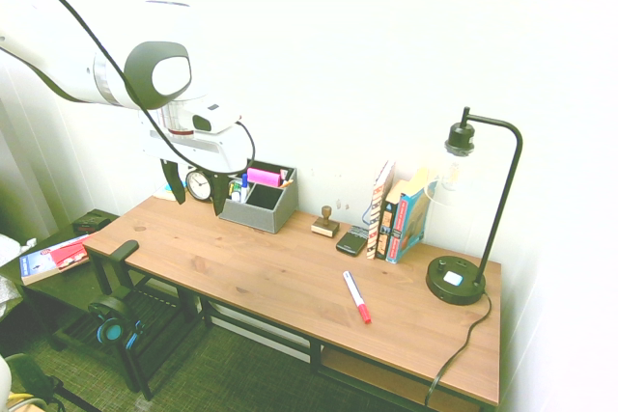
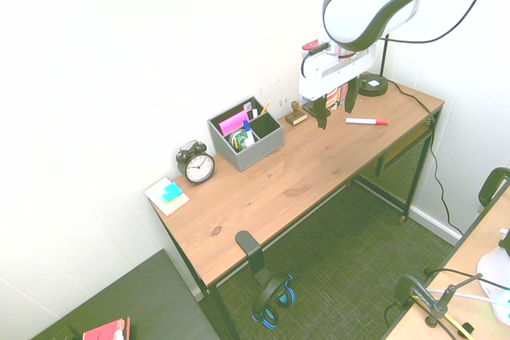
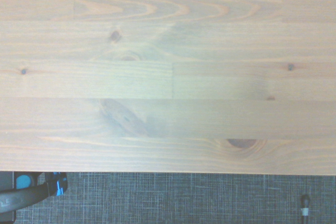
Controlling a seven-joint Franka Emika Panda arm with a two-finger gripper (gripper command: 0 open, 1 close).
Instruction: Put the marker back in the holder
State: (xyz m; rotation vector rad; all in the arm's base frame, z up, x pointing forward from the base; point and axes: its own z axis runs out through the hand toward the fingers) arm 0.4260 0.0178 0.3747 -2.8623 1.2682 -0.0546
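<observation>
Meanwhile, the white two-finger gripper (image 2: 338,114) hovers with its fingers spread; the white-barrelled, red-capped marker (image 1: 356,297) lies on the brown wooden desk (image 1: 261,267).

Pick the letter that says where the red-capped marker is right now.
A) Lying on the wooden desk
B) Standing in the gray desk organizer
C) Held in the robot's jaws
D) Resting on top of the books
A: the marker lies flat on the desk, on the lamp's side of the organizer.
</observation>
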